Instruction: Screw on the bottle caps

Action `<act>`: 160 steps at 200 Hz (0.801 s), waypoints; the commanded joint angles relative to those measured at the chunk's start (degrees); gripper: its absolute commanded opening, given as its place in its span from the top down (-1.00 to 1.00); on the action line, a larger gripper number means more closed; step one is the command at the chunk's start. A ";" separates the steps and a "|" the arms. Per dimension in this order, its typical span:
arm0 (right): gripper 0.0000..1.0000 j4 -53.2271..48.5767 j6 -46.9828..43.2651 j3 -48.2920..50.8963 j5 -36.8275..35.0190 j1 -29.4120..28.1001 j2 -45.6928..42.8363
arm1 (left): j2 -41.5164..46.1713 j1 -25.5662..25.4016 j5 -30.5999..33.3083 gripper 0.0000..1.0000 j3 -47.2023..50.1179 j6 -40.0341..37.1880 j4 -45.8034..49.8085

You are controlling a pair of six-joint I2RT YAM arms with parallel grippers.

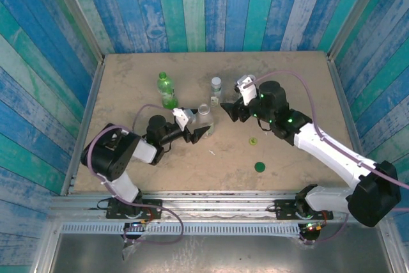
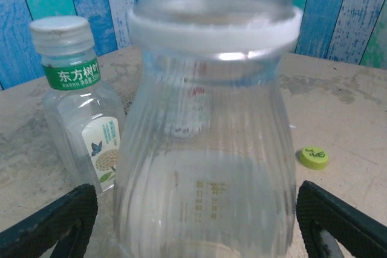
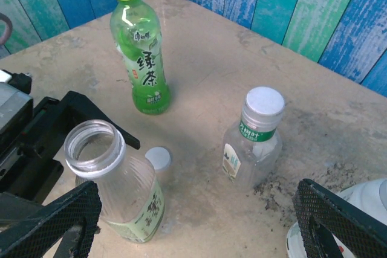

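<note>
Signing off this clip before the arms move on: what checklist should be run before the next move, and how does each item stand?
1. Tall clear bottle upright with its neck uncapped: ok.
2. Left gripper clamped on that bottle: not ok. The jaws are open on either side of it.
3. Cap held in the right gripper: not ok. It is open and empty.
4. White cap lying free on the table beside the bottle: ok.
5. That cap fits this neck: cannot tell.
6. Short clear bottle capped and standing apart: ok.
</note>
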State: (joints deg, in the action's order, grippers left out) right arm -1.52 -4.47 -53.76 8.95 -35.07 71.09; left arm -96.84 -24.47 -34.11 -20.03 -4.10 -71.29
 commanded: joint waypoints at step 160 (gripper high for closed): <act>-0.71 -2.16 0.19 0.80 0.28 0.15 -0.03 | -5.05 0.21 -3.26 -0.19 -0.96 3.57 -12.21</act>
State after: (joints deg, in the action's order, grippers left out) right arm -3.49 -4.75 -53.45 8.91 -35.07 70.41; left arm -102.52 -24.47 -36.97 -21.80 -0.40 -81.82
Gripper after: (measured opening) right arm 0.856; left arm 0.626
